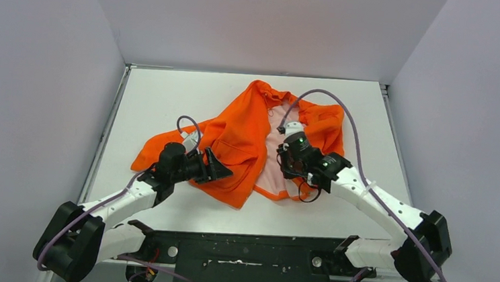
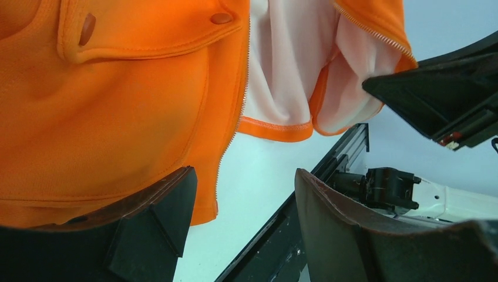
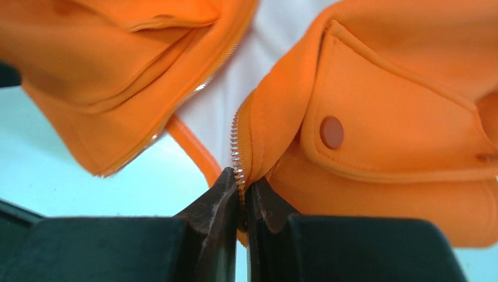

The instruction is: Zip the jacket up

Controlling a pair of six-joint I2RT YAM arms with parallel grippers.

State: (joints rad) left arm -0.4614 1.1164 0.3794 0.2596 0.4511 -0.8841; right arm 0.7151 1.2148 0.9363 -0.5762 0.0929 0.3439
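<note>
The orange jacket [image 1: 244,137] lies open on the white table, its pale pink lining [image 1: 271,157] showing between the two front panels. My right gripper [image 1: 290,164] is shut on the zipper edge [image 3: 237,154] of the jacket's right panel, near the hem, below a flap pocket with a snap [image 3: 332,131]. My left gripper [image 1: 221,169] is open over the left panel's lower edge. In the left wrist view its jaws stand wide apart, one finger [image 2: 154,220] hovering above the orange fabric [image 2: 106,117], with the zipper teeth [image 2: 232,138] running just beside it.
The black base rail [image 1: 245,252] runs along the table's near edge. White walls enclose the table on three sides. A purple cable [image 1: 344,111] arcs over the jacket's right side. The right arm's gripper shows as a dark shape [image 2: 446,100] in the left wrist view.
</note>
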